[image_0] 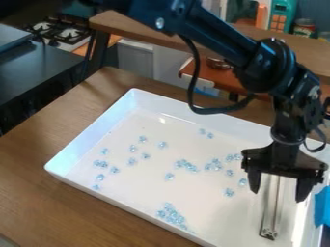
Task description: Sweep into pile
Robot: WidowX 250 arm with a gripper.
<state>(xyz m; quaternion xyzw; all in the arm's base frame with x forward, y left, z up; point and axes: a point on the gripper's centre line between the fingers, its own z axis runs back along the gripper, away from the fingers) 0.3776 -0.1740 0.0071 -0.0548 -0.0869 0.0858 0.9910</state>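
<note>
Table point(38, 159) of brown wood ran under everything in the foreground. On it lay a big white tray point(61, 161), rectangular, with raised walls, set at a slant to the camera. The black arm point(222, 41) came in from the top edge and bent down over the tray's right side, a black cable point(193, 89) looping beneath it. Behind the table, at upper left, was a toy stove point(61, 34). At the arm's end the gripper point(278, 185) hung above the right part of the tray, its two fingers pointing down and spread well apart. Between them ran a long, narrow metal tool point(272, 212), with open space between it and each fingertip; its lower end reached toward the near right of the tray. Something bright blue point(322, 207) showed at the right edge of the view. The largest cluster of pale blue bits point(171, 215) lay near the tray's near wall. Smaller clumps sat at the left and in the middle, and single bits were scattered between and beyond them.
</note>
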